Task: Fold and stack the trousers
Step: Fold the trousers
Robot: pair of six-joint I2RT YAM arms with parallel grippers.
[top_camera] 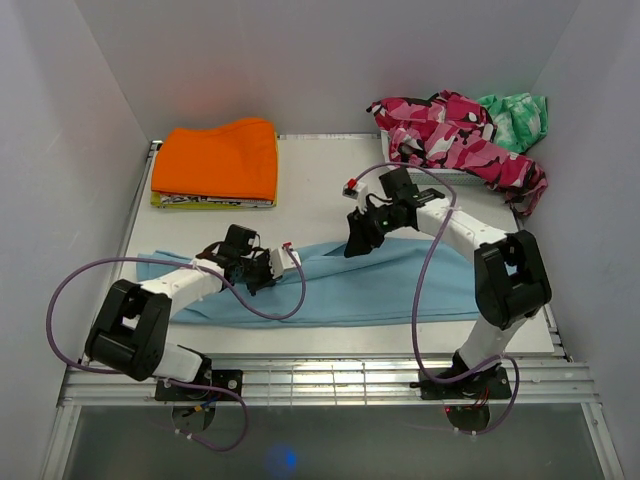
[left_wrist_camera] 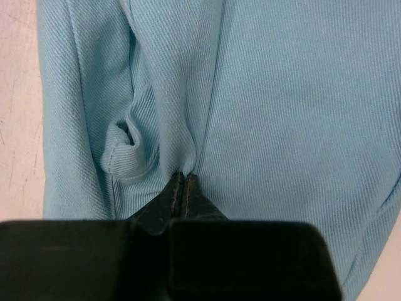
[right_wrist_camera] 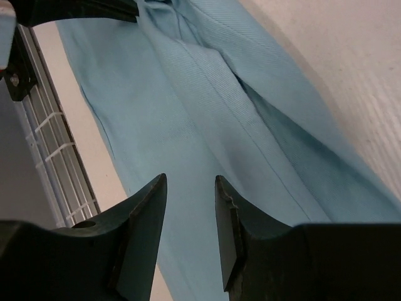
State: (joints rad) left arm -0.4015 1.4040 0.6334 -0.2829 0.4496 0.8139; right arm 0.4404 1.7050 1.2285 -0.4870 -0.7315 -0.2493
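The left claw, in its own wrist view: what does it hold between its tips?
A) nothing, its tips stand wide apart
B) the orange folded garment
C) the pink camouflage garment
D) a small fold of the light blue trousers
D: the left claw is shut, and its tips pinch a bunched fold of the trousers.

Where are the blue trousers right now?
In the top view the trousers lie spread across the near half of the table, nearer than the orange folded garment, with the left gripper pinching a fold.
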